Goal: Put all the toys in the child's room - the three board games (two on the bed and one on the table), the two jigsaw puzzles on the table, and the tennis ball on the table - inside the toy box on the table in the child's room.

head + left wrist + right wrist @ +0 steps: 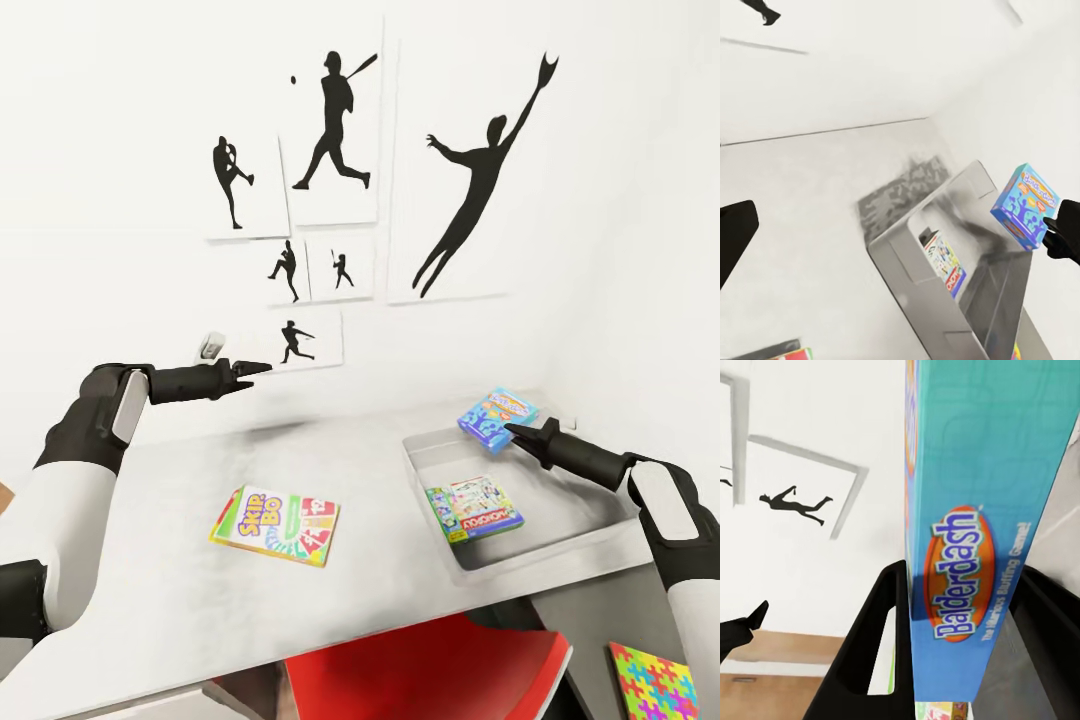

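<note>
Right gripper: clamped on the blue Balderdash box; in the right wrist view the two black fingers press its broad faces, spine toward the lens.
Blue Balderdash box: held in the air above the far corner of the toy box, not yet touching the bin.
Toy box: the landmark, a shallow grey bin at the right end of the table.
White Monopoly box: lying flat on the bin floor, on the side nearer the Skip-Bo box.
Skip-Bo box: flat on the tabletop, well apart from the toy box, toward the table's other end.
Left gripper: hovering over the table far from the toy box, carrying nothing; fingers are wide apart, the gripper open.
Jigsaw puzzle: a bright sheet seen below the toy box's near corner, off the tabletop; what it rests on cannot be told.
Step in hand, as judged: lower the blue game over the bare bin floor beside the Monopoly box, level it, and release only once it sits inside the walls, so it neither catches a wall nor tips out.
</note>
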Robot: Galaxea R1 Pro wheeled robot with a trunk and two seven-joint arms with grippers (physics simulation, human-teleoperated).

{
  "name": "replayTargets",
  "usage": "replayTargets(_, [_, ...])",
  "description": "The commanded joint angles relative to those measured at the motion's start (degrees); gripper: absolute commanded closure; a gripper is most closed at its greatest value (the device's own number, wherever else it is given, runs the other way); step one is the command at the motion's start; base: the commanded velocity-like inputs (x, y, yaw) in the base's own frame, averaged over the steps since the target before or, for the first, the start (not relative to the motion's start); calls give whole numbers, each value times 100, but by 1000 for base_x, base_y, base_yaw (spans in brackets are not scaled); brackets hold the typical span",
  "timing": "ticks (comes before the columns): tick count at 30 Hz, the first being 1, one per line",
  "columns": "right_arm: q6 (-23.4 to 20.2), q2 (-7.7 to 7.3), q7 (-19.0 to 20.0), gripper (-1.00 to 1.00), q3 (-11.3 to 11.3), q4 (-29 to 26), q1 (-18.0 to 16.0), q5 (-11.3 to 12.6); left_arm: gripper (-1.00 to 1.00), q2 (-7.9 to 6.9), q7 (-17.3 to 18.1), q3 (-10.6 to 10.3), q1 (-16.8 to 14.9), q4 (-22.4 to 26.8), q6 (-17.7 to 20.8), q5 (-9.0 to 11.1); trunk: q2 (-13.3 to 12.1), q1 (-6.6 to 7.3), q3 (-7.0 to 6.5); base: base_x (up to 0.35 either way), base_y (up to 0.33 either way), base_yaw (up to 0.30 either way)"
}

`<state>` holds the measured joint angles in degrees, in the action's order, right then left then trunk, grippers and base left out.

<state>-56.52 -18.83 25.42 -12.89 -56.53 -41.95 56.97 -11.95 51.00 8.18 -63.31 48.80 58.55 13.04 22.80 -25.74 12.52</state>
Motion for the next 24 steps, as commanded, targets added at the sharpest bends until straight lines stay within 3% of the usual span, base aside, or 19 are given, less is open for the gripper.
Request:
replayTargets(1, [-26, 1, 51, 100, -12, 2, -7, -44, -100, 0, 32, 8, -6, -2, 18, -21, 12, -4, 11, 34, 7, 0])
replayTargets(11, [-26, 2, 50, 100, -10, 2, -7, -38, -100, 2, 33, 8, -6, -2, 23, -21, 12, -4, 11, 8, 2, -110])
replayTargets(24, [-26, 1, 50, 100, -5, -4, -7, -38, -100, 0, 39, 5, -6, -2, 22, -21, 12, -4, 11, 0, 0, -10])
